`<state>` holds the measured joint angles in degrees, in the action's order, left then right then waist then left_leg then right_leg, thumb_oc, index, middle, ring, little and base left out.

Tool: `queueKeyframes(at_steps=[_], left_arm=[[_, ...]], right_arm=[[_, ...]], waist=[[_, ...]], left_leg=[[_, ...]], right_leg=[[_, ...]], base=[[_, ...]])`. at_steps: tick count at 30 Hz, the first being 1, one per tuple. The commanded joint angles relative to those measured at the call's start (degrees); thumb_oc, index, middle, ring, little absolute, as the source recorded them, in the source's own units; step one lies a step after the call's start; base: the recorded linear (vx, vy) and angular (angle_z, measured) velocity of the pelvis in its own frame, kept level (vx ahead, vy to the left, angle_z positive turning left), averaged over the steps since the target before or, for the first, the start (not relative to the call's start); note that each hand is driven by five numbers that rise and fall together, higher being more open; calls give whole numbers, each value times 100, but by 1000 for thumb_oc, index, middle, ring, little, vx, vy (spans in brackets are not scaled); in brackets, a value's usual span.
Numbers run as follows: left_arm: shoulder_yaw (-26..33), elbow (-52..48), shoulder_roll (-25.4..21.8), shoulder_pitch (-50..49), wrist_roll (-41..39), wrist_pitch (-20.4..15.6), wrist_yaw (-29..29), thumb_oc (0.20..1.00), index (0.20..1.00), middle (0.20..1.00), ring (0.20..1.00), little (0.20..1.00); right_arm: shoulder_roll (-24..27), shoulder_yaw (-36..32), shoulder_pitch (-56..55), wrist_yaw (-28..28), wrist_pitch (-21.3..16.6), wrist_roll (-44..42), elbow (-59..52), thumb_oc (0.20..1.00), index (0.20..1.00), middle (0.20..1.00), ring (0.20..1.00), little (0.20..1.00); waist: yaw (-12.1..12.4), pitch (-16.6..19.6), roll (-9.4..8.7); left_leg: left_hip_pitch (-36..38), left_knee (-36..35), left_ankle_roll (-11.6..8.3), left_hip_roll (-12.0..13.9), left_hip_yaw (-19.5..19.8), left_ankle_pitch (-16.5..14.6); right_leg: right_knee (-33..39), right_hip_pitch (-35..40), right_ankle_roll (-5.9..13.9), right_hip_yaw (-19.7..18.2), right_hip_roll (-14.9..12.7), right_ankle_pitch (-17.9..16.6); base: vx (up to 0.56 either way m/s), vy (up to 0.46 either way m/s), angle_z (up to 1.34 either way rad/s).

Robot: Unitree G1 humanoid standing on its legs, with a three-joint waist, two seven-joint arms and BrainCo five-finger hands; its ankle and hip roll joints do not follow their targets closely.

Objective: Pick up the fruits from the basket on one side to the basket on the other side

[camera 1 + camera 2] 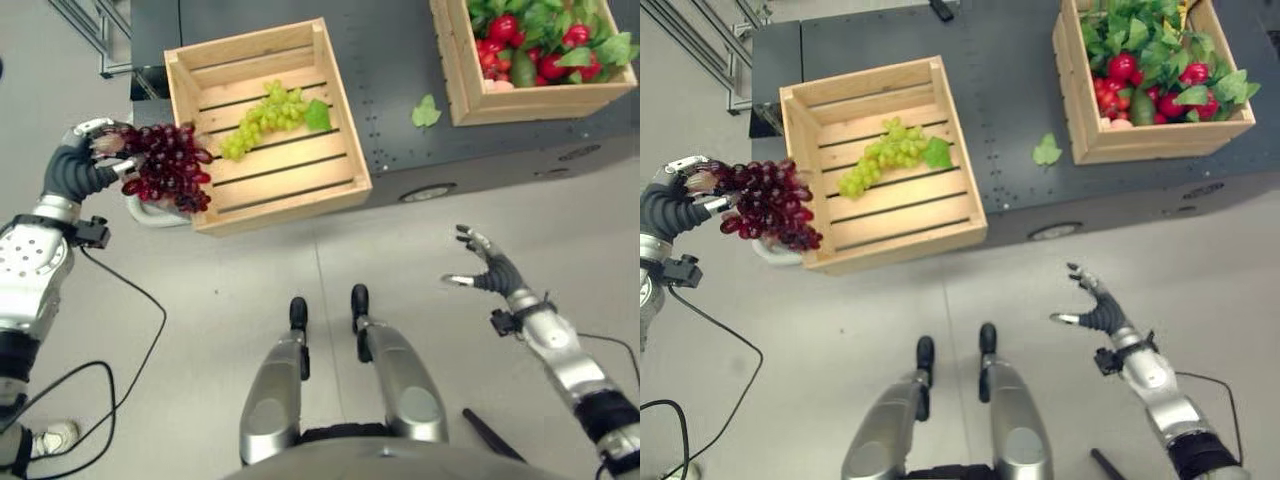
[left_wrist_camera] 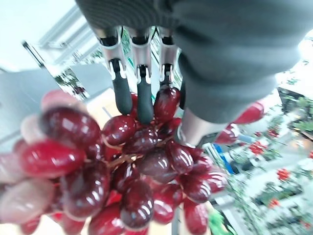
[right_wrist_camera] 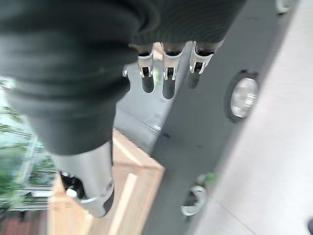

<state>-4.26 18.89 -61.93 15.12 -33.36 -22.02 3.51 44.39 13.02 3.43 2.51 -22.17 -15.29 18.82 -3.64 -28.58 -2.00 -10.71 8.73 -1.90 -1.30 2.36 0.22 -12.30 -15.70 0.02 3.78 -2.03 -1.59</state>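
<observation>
Dark table sat at the frame's top with two wooden crates. My left hand gripped red grapes at left; my right hand hung loose at lower right.

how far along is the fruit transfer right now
Partly done. A green grape bunch already lies in the left crate. In hand: the left hand is curled round a red grape bunch, held at that crate's outer left edge, not yet inside. The right hand hangs open over the floor. Left: the right crate holds plenty of red fruit among leaves.
</observation>
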Motion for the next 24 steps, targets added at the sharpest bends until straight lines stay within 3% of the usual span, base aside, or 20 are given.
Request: queueKeyframes(at_steps=[1,6,8,11,14,24], left_arm=[[239,-384,-29,-38,-611,-449,229,200,200,200,200,200],[-264,-591,-216,232,-802,-406,503,200,200,200,200,200],[-374,-622,-204,287,-822,-398,521,200,200,200,200,200],[-823,-673,-118,595,-813,-366,564,200,200,200,200,200],[-1002,-741,-39,692,-770,-337,574,200,200,200,200,200],[-1164,-656,198,833,-661,-293,653,200,200,200,200,200]], right_arm=[[775,33,364,537,-202,-1031,-471,1000,1000,1000,1000,1000],[1618,682,1631,945,-93,-1725,-487,1000,1000,1000,1000,1000],[1641,813,1802,960,-71,-1833,-473,1000,1000,1000,1000,1000],[1478,1355,2450,872,2,-1892,-293,1000,1000,1000,1000,1000],[1159,1478,2650,715,-19,-1714,-263,1000,1000,1000,1000,1000],[758,1854,2977,835,89,-1432,-73,1000,1000,1000,1000,1000]], waist=[[-53,911,-63],[2,1295,-130],[12,1353,-144],[68,1507,-162],[90,1542,-126],[106,1625,23]], left_leg=[[89,214,-106,36,59,-445],[340,116,-115,29,65,-481],[382,112,-117,33,64,-490],[469,128,-126,41,97,-525],[465,130,-116,24,111,-521],[391,100,-100,2,132,-475]], right_leg=[[-134,282,744,-54,-88,452],[-53,518,734,-22,-69,480],[-35,568,733,-14,-71,483],[-12,679,707,19,-80,508],[22,695,689,32,-78,490],[73,623,667,-31,-52,454]], base=[[109,2,-2],[84,-3,-1],[47,-16,3],[21,-17,8],[5,-8,4],[0,0,0]])
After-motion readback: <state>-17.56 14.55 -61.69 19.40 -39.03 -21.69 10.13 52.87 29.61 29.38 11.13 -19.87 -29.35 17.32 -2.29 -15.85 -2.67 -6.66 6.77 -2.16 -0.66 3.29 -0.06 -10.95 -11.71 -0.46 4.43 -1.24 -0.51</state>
